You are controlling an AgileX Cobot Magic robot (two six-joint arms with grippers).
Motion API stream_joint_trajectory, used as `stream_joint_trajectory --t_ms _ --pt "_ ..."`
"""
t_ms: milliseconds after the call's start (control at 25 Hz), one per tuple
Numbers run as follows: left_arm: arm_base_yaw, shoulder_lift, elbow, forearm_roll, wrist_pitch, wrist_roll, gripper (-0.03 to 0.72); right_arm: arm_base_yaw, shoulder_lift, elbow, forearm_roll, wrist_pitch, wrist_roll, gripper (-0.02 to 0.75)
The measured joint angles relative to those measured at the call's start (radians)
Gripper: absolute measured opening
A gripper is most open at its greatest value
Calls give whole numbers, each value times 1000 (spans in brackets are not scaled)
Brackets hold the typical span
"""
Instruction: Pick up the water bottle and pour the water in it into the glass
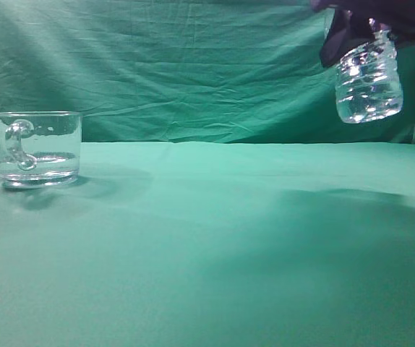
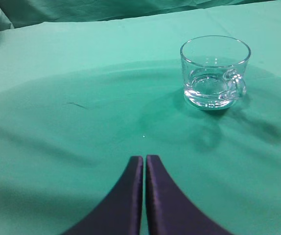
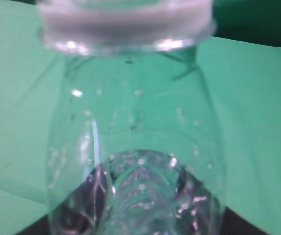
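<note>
The glass [image 1: 37,148] stands on the green cloth at the far left, handle facing the camera, with a shallow layer of water [image 1: 37,165] in it. It also shows in the left wrist view [image 2: 215,73], upper right. My right gripper [image 1: 363,32] is shut on the water bottle [image 1: 370,79] and holds it high at the upper right, roughly upright, far from the glass. Some water [image 1: 370,107] lies in its ribbed bottom. The right wrist view is filled by the bottle [image 3: 135,122], with its pale neck ring at the top. My left gripper [image 2: 144,159] is shut and empty, hanging above the cloth short of the glass.
A green cloth [image 1: 215,253] covers the table and a wrinkled green backdrop [image 1: 193,65] hangs behind it. A faint dark mark [image 2: 77,105] lies on the cloth left of the glass.
</note>
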Motion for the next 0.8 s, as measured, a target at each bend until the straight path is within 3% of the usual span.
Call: stream_joint_trajectory --t_ms 120,240,320,800 --pt "0 0 0 0 0 0 0 0 67 0 -89 -107 110 295" --pt "0 0 0 0 0 0 0 0 140 0 -275 -208 247 295" --pt "0 0 0 0 0 0 0 0 178 0 -335 -247 283 295" --pt "0 0 0 0 0 0 0 -48 284 -6 -368 -337 258 295"
